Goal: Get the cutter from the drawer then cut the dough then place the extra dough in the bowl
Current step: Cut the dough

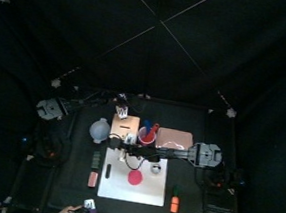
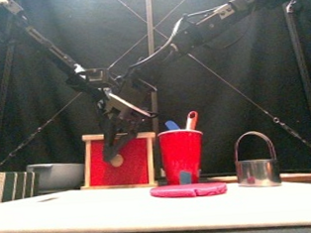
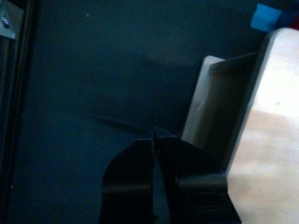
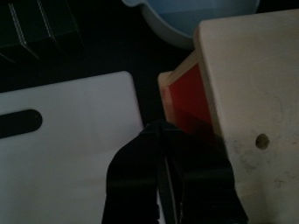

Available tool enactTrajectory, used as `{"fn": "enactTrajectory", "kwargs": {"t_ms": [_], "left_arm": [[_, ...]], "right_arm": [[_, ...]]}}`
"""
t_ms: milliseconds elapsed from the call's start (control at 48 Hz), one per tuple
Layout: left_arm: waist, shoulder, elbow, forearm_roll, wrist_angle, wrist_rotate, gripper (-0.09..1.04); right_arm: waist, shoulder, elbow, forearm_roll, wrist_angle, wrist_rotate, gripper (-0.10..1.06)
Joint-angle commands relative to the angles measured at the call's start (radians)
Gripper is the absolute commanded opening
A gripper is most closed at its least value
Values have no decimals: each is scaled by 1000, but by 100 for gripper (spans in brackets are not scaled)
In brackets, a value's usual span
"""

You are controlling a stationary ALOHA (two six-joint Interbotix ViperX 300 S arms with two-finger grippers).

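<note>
Seemingly closing the drawer [image 4: 184,98]; cutter [image 2: 258,162] already out.
Both jaws clenched, empty; drawer front at right tips, box [image 3: 225,101] just past left tips: press squarely, slowly.

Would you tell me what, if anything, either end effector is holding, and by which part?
Nothing that I can see: the left end effector and the right end effector both look shut and empty, and the cutter stands free.

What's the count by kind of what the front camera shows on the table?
Wooden box: 1
Red cup: 1
Toy knives: 2
Dough disc: 1
Metal cutter: 1
Bowl: 1
Cutting board: 1
Green striped block: 1
Total: 9
</note>
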State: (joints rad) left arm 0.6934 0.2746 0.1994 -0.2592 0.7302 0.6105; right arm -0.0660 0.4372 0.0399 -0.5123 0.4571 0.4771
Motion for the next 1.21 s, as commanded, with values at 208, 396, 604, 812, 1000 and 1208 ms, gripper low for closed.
{"fn": "enactTrajectory", "kwargs": {"t_ms": [208,396,604,812,1000,1208], "left_arm": [[34,-63,-14,0,-140,-23,43],[55,-114,2,-11,-212,-49,43],[61,-183,58,-49,-304,-49,43],[55,-264,146,-107,-394,-49,43],[-40,-337,264,-172,-583,-48,43],[-189,-410,397,-235,-802,-49,43]], "right_arm": [[75,-120,-75,44,66,0,29],[107,-221,-8,84,112,2,29],[112,-364,160,198,196,2,29],[112,-492,310,249,264,3,29],[112,-565,413,273,348,-2,29],[104,-618,495,321,364,-11,30]]}}
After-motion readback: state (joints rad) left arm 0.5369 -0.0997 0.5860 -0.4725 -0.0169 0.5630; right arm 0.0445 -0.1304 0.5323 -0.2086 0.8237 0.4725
